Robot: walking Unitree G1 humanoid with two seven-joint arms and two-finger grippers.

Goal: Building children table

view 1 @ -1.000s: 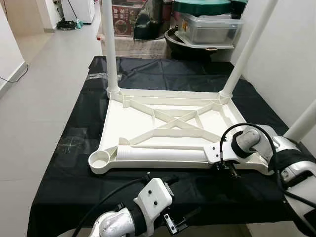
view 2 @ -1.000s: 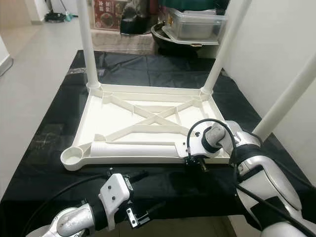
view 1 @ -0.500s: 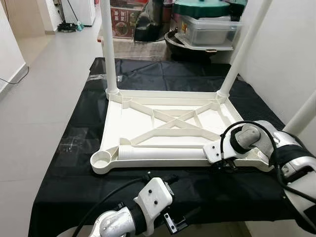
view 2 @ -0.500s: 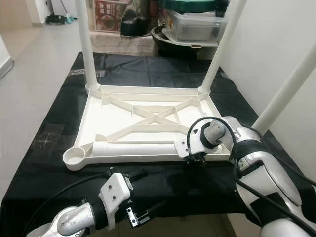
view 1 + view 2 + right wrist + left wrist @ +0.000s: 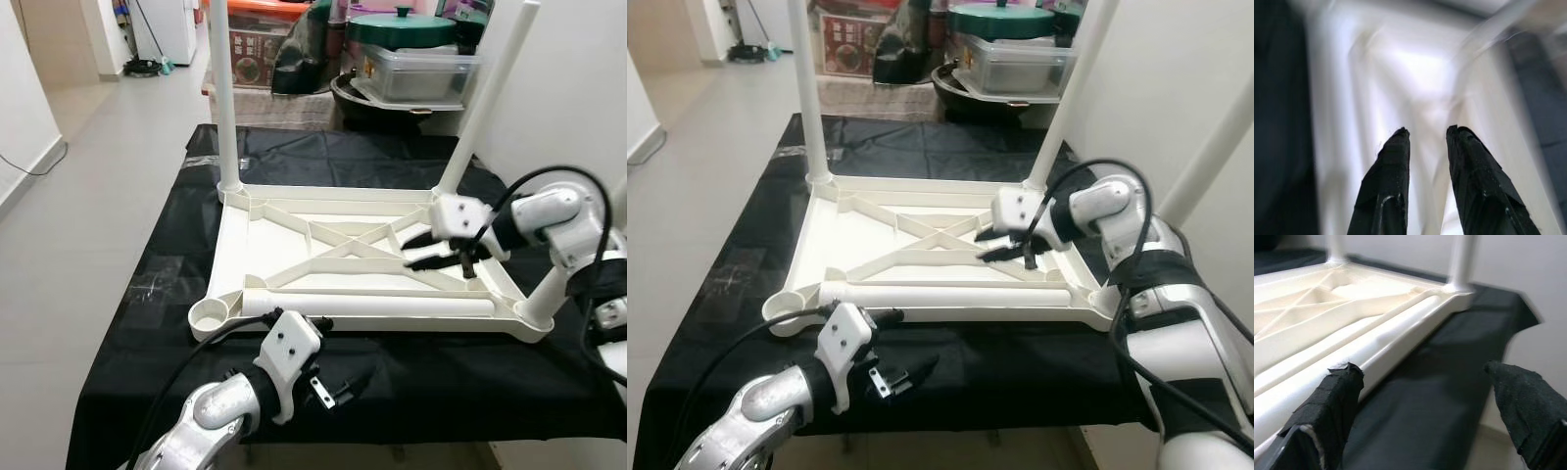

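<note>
Left eye view gives me the upturned white tabletop (image 5: 294, 255) lying on the black cloth (image 5: 157, 294) that covers the work surface, ribbed underside facing up. Three white legs stand in its corner sockets: far left leg (image 5: 224, 98), far right leg (image 5: 482, 98), near right leg (image 5: 563, 274). At the near left corner I see an empty round socket (image 5: 209, 315), and a loose leg (image 5: 377, 307) lies flat along the near edge inside the frame.

My left gripper (image 5: 333, 388) sits low over the cloth, just in front of the tabletop's near edge. Through its wrist camera, the fingers (image 5: 1334, 401) are spread wide and hold nothing.

Further right, my right gripper (image 5: 438, 252) hovers above the ribs in the right half of the tabletop. Its wrist picture is blurred, yet the two fingers (image 5: 1386, 186) stand slightly parted, nothing between them.
</note>
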